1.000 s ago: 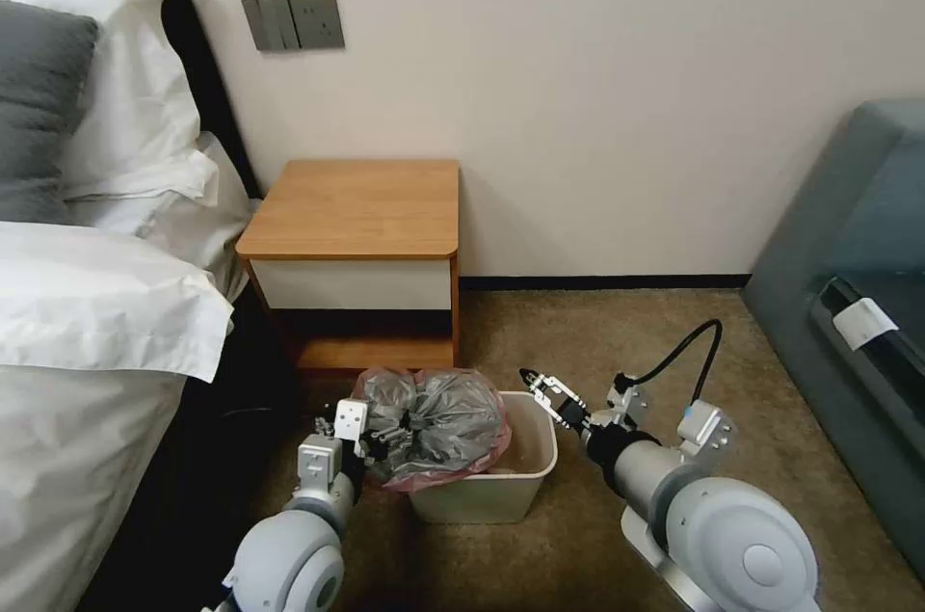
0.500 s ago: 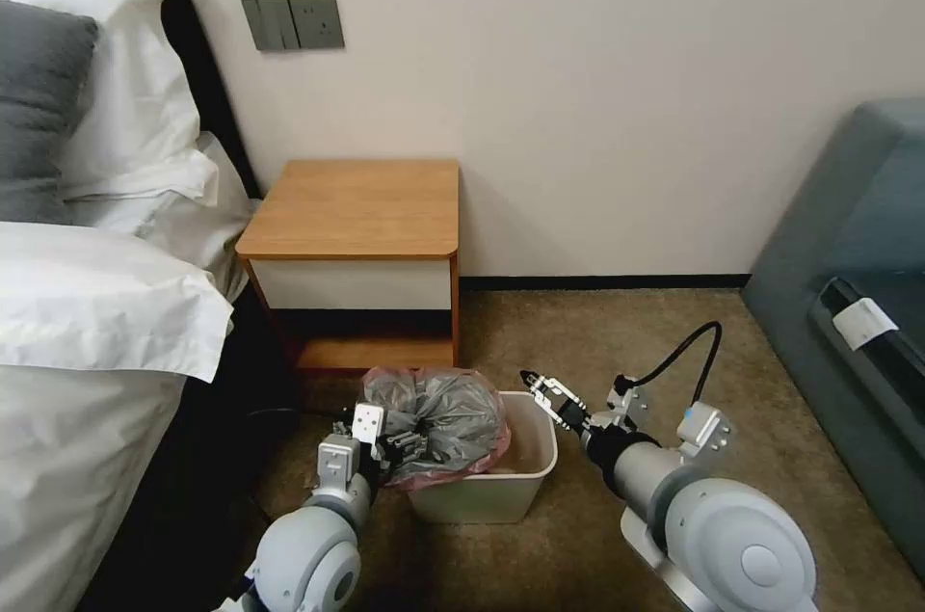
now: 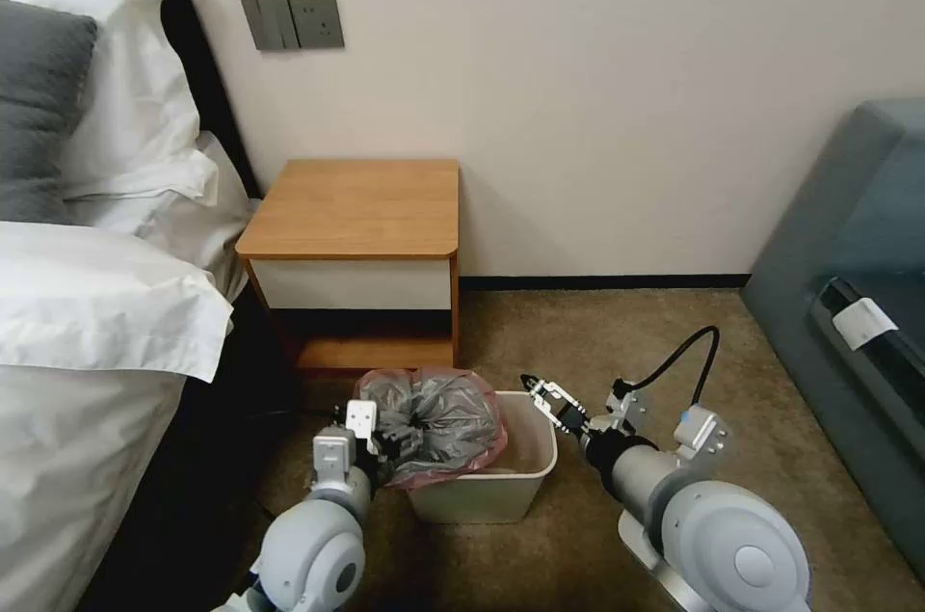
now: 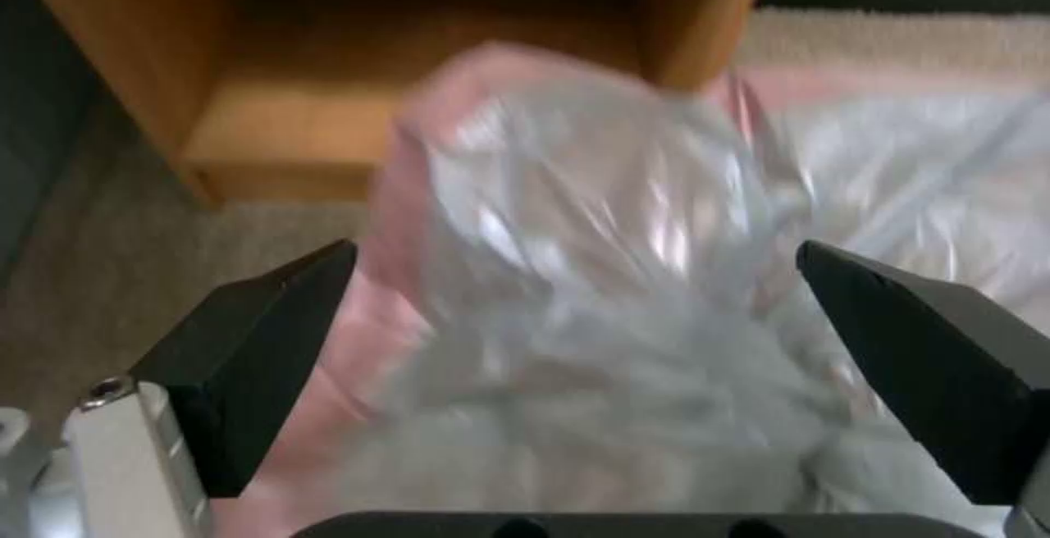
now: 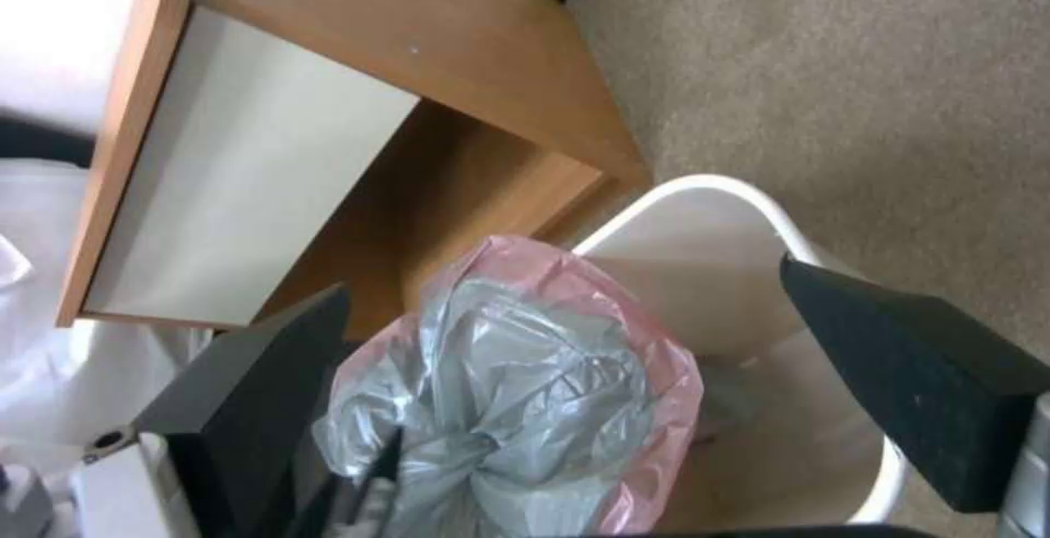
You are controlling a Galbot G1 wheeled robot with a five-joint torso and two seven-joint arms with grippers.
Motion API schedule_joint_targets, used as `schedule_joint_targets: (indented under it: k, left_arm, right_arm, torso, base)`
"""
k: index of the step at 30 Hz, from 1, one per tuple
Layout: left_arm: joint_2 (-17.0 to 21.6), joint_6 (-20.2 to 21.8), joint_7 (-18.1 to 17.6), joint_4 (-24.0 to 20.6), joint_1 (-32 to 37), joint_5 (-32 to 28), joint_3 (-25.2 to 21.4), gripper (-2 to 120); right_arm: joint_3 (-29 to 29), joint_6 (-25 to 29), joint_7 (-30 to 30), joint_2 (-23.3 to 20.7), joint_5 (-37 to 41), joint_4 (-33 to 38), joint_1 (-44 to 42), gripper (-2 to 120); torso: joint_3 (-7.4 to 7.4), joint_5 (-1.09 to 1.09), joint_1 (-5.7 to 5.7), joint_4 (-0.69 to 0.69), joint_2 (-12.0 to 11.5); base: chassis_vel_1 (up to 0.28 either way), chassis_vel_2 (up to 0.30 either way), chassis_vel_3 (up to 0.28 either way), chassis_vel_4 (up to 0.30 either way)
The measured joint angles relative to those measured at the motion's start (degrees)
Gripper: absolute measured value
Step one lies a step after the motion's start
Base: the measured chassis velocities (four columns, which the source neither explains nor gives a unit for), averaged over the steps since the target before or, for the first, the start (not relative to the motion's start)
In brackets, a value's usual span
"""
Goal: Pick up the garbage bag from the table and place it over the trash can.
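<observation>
The garbage bag (image 3: 438,421) is a bunched grey film with a pink edge, heaped over the left half of the cream trash can (image 3: 482,496). The can stands on the carpet in front of the wooden table (image 3: 356,207). My left gripper (image 3: 397,443) is at the bag's left side. In the left wrist view its fingers (image 4: 252,341) stand wide open with the bag (image 4: 591,218) bulging between them. My right gripper (image 3: 533,387) hovers open above the can's right rim (image 5: 700,185), apart from the bag (image 5: 514,366).
A bed with white linens (image 3: 96,304) lies close on the left. A grey upholstered seat (image 3: 848,284) stands on the right. Bare carpet (image 3: 597,332) stretches between the can and the wall. The table's lower shelf (image 4: 274,136) is just behind the bag.
My left arm has shifted a little right, towards the bag, and the bag's heap has been nudged and reshaped slightly. The right gripper has hardly moved.
</observation>
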Motion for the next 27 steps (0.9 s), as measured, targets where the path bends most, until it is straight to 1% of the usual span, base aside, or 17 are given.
schedule_joint_targets:
  k: [4,7,15,25,27]
  left_arm:
    - [1.0,1.2,-0.1,-1.5,0.1,-1.0,-2.2,100]
    - [1.4,1.8,0.0,-1.0,0.1,-1.1,-2.2,100]
    - [0.9,2.2,0.5,1.9,0.1,-0.5,0.4,97]
    - [0.7,2.0,0.6,2.6,-0.1,0.1,0.9,95]
    - [0.7,1.9,0.7,2.5,-0.1,0.4,1.1,90]
  right_arm:
    - [-0.1,0.0,0.0,0.2,-0.2,-0.4,0.1,100]
    - [-0.1,0.0,0.0,0.2,-0.2,-0.4,0.0,100]
    - [-0.1,0.0,0.0,0.3,-0.4,-0.5,-0.3,100]
    - [-0.2,0.1,0.0,0.5,-1.0,-0.7,-0.4,100]
    - [-0.3,0.1,0.0,0.7,-1.3,-0.9,-0.4,100]
  torso:
    - [0.0,0.02,0.0,0.0,0.0]
    - [0.0,0.02,0.0,0.0,0.0]
    - [0.0,0.01,0.0,0.0,0.0]
    - [0.0,0.02,0.0,0.0,0.0]
    - [0.0,0.02,0.0,0.0,0.0]
  base:
    - [0.0,0.0,0.0,0.0]
    - [0.0,0.0,0.0,0.0]
    - [0.0,0.0,0.0,0.0]
    - [0.0,0.0,0.0,0.0]
    - [0.0,0.0,0.0,0.0]
